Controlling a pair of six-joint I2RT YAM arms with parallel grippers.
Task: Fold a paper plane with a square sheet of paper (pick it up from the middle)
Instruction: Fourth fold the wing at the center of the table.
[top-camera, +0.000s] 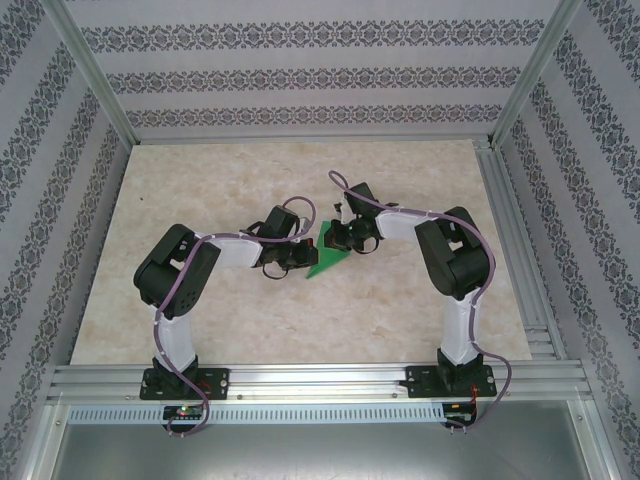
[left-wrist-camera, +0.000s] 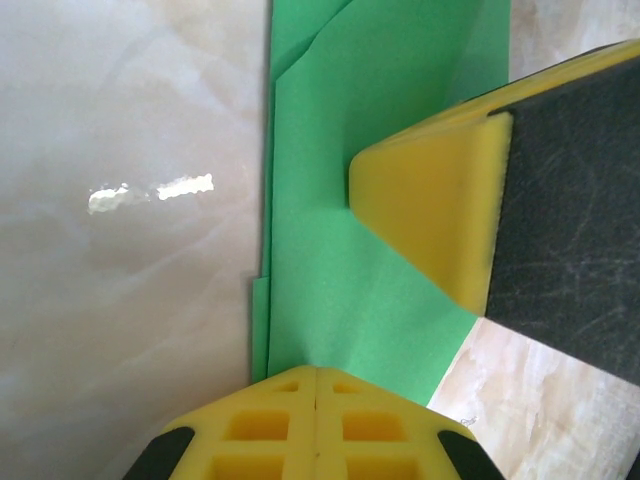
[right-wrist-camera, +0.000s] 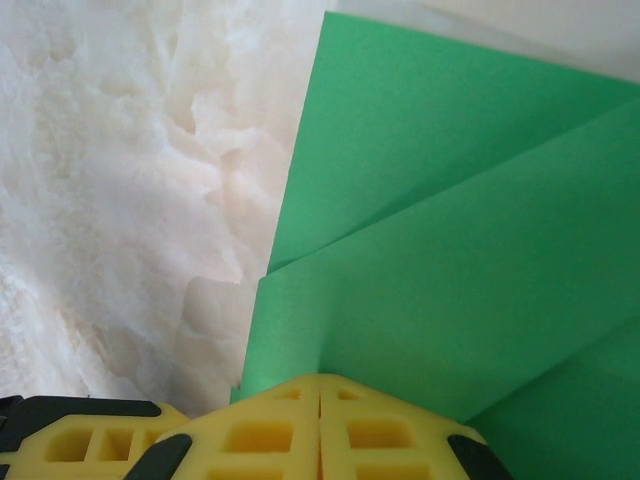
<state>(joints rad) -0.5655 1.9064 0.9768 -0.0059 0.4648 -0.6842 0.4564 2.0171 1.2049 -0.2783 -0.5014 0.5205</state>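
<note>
Enclosure walls (top-camera: 300, 80): patterned wallpaper in pale and dark bands, closing the table on three sides.
Table (top-camera: 200, 320): cream marble-look top, glossy, with bright reflections in the left wrist view.
Frame rail (top-camera: 320, 378): aluminium profile along the near edge, carrying both arm bases.
Left arm (top-camera: 180, 280): black and white, elbow raised, reaching toward the table centre.
Right arm (top-camera: 455, 260): same build, elbow raised, reaching in from the opposite side.
Cable (top-camera: 190, 395): purple, looped along the left arm from its base.
Left gripper (top-camera: 298, 258): at the table centre, just beside the near-left edge of the green paper. In its own wrist view (left-wrist-camera: 316, 372) the yellow fingertips meet with no gap, at the end of the paper. Whether a layer is pinched between them I cannot tell.
Right gripper (top-camera: 342, 238): over the right part of the paper, close to the left gripper. In its own wrist view (right-wrist-camera: 320, 378) the fingertips are closed together at the paper's edge. The left wrist view shows one of its fingers (left-wrist-camera: 430, 220) tip-down on the paper.
Paper plane (top-camera: 330, 262): bright green, folded to a pointed wedge, lying flat at the table centre between the two grippers. Long straight folded edge and overlapping layers (left-wrist-camera: 340, 150). Stacked angled flaps (right-wrist-camera: 450, 250).
</note>
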